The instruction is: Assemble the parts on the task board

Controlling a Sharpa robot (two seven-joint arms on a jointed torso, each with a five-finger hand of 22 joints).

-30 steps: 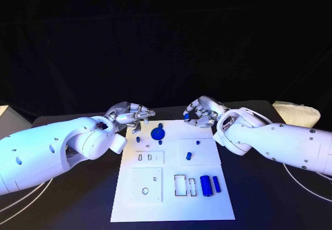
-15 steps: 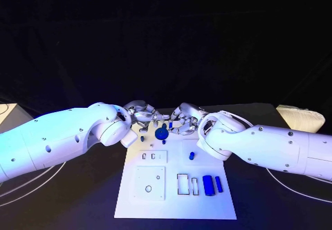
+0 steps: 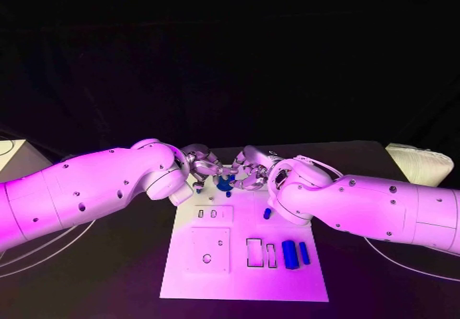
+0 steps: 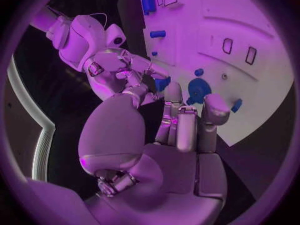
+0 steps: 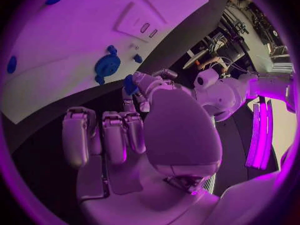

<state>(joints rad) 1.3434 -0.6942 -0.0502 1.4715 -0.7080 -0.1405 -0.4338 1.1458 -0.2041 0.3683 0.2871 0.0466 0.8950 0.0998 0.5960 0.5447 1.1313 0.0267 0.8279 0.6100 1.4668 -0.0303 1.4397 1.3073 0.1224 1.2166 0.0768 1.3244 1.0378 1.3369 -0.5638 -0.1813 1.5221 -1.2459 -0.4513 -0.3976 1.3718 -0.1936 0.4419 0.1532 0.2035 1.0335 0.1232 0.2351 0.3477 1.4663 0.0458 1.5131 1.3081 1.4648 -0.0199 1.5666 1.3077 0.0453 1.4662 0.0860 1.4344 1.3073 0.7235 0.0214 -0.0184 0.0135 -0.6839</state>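
Note:
The white task board (image 3: 244,282) lies in the middle of the table. Both hands meet over its far end. My right hand (image 3: 254,171) pinches a small blue part (image 3: 231,173) at its fingertips; the same part (image 4: 161,83) shows in the left wrist view and again (image 5: 129,84) in the right wrist view. My left hand (image 3: 202,165) faces it with fingers stretched out, their tips close to that part; whether they touch it I cannot tell. Just below the hands a blue toothed disc (image 3: 225,185) sits on the board, also visible (image 4: 199,90) from the left wrist.
A short blue peg (image 3: 266,213) stands mid-board. Two blue cylinders (image 3: 290,254) lie side by side near the board's right front, beside rectangular cutouts (image 3: 254,252). A pale bundle (image 3: 422,163) sits at the table's far right. Cables (image 3: 38,260) run along the left.
Both hands have moved inward from either side of the board's far end and now meet over it. The right hand brought the small blue part along.

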